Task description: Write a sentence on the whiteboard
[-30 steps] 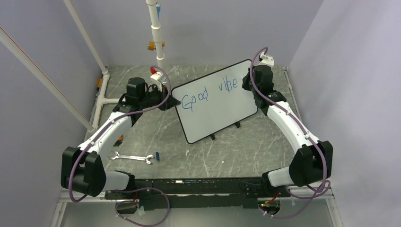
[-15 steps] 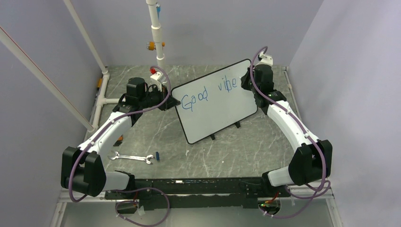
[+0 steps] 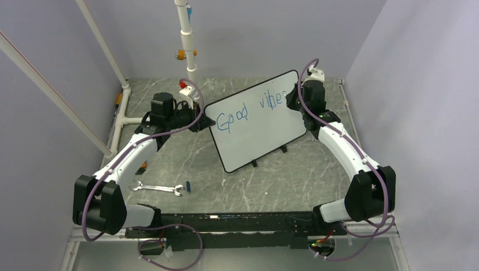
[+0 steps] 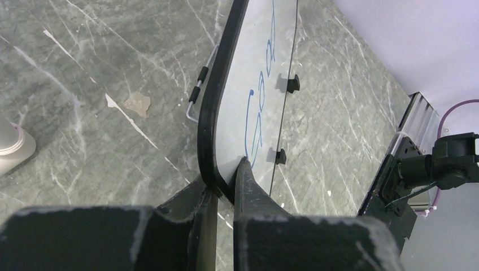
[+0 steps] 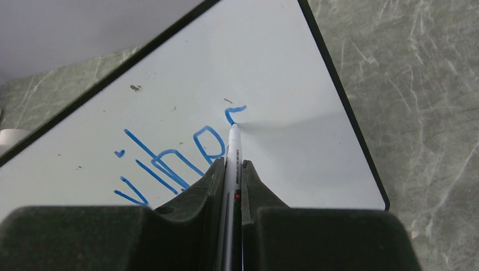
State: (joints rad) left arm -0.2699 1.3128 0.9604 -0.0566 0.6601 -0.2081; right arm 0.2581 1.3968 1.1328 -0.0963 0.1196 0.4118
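The whiteboard [image 3: 265, 132] stands tilted on small black feet mid-table, with the sentence [image 3: 233, 119] in blue reading "Good vibe" plus the start of another letter. My left gripper [image 3: 204, 120] is shut on the board's left edge; in the left wrist view the fingers [image 4: 244, 186] pinch the black frame [image 4: 210, 113] of the whiteboard [image 4: 257, 73]. My right gripper [image 5: 233, 165] is shut on a white marker [image 5: 233, 148], whose tip touches the whiteboard [image 5: 282, 68] at a fresh blue curl after the lettering [image 5: 169, 164]. From above, the right gripper [image 3: 292, 100] sits at the board's upper right.
A silver wrench [image 3: 158, 187] and a small blue cap [image 3: 187, 186] lie near the left arm. White pipes [image 3: 186, 39] rise at the back and along the left side [image 3: 120, 121]. Grey walls close in on both sides.
The right gripper has barely moved, and a short new blue stroke has appeared after "vibe". The left arm and the board have stayed still.
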